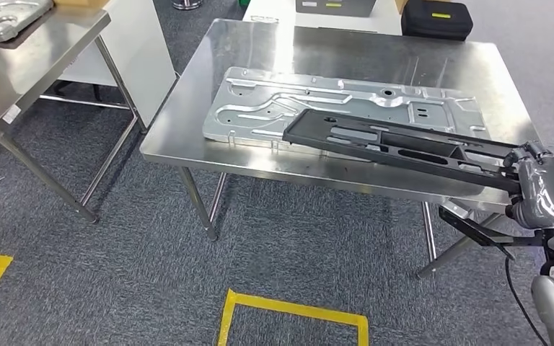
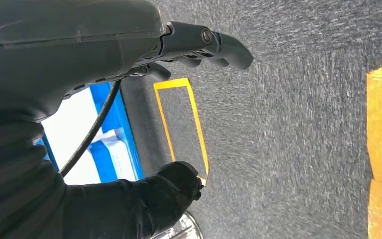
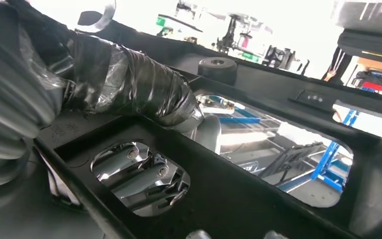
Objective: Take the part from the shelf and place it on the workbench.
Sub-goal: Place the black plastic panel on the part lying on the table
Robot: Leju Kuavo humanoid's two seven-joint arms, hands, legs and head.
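Observation:
A long black part [image 1: 397, 144] with cut-out slots stretches over the steel workbench [image 1: 187, 137], tilted, its far end hanging over a silver stamped plate [image 1: 346, 108] that lies flat on the bench. My right hand [image 1: 544, 189] grips the part's near end at the bench's right front corner. In the right wrist view the thumb [image 3: 144, 89] presses on the black part [image 3: 258, 199], with my fingers seen through its openings. My left hand [image 2: 199, 42] hangs over the carpet with its fingers open, holding nothing.
A second steel table [image 1: 36, 65] stands at the left with another silver part [image 1: 7, 16] on it. A black case [image 1: 436, 18] sits behind the workbench. Yellow floor tape [image 1: 288, 310] marks the grey carpet in front.

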